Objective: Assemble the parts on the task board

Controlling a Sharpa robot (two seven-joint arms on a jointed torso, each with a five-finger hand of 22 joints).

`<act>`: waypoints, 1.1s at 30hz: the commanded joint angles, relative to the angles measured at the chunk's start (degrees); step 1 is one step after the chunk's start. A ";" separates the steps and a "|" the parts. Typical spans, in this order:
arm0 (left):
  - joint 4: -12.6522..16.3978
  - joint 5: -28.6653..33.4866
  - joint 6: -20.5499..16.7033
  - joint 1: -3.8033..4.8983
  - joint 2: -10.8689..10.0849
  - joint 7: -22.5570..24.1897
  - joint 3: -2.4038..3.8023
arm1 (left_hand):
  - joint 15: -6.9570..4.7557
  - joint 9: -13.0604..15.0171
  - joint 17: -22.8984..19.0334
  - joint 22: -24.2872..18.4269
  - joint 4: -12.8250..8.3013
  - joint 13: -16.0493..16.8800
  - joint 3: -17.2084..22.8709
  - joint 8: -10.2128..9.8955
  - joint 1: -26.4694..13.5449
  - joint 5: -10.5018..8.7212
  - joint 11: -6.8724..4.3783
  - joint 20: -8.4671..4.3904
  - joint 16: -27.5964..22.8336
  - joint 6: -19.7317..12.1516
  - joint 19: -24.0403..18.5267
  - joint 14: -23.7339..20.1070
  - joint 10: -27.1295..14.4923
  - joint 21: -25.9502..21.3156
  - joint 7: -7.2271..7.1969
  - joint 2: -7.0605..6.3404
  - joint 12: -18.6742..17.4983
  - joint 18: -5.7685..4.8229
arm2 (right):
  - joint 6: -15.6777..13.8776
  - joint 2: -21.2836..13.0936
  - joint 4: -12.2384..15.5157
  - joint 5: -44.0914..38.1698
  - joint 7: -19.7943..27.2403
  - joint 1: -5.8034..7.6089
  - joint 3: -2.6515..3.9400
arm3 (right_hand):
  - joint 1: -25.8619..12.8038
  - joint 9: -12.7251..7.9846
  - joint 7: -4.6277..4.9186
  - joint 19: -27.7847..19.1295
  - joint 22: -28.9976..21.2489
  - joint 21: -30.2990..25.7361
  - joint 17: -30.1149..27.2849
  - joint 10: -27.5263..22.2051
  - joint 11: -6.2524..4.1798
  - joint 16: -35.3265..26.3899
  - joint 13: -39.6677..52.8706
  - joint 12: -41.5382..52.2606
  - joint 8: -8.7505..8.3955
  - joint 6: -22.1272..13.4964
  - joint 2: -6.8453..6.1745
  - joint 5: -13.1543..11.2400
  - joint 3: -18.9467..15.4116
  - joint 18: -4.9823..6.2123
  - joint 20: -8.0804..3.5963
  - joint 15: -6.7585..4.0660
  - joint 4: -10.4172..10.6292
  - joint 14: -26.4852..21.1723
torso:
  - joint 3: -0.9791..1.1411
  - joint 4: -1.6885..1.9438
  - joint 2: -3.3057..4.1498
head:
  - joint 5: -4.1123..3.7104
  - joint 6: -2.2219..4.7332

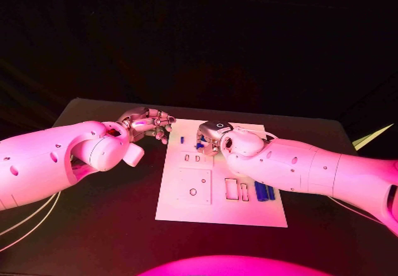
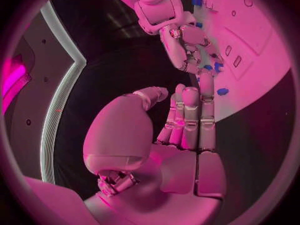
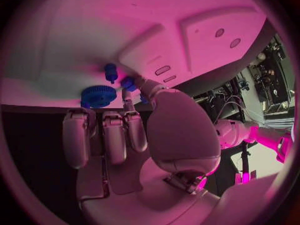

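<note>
The white task board (image 1: 217, 202) lies in the middle of the black table. My right hand (image 1: 212, 135) hovers over its far end, and its thumb and a finger pinch a small blue part (image 3: 129, 82) just above the board (image 3: 75, 45). A blue gear (image 3: 98, 95) and a small blue peg (image 3: 110, 72) lie on the board beside that part. My left hand (image 1: 149, 123) hangs at the board's far left corner, holding nothing, with its fingers (image 2: 189, 120) partly curled and pointing towards my right hand (image 2: 187, 42). Another small blue piece (image 2: 222, 91) lies near them.
Two long blue parts (image 1: 264, 191) lie on the board's near right side beside narrow slots (image 1: 231, 189). A raised square plate with round holes (image 1: 193, 186) fills the near left part. Black table (image 1: 99, 230) surrounds the board on all sides.
</note>
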 commanded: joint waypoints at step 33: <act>0.05 -0.50 -0.30 0.08 0.02 -0.31 0.05 | 0.47 -0.84 -0.67 -0.85 -0.20 -0.70 -0.55 -1.21 0.94 0.64 0.23 0.21 -0.27 -0.03 1.11 -0.11 -0.50 -0.93 1.34 0.55 0.53 -0.13 | -5.38 -0.61 0.64 1.98 -0.57 -0.28 -0.20 | -3.36 1.35 -1.12 3.71 12.26 1.84 15.74 4.62 -0.89 0.78 13.81 1.60 0.70 3.48 2.24 -0.41 2.57 -1.28 -0.83 -0.81 0.26 5.69 | -0.04 -0.05 0.11 | 0.08 0.17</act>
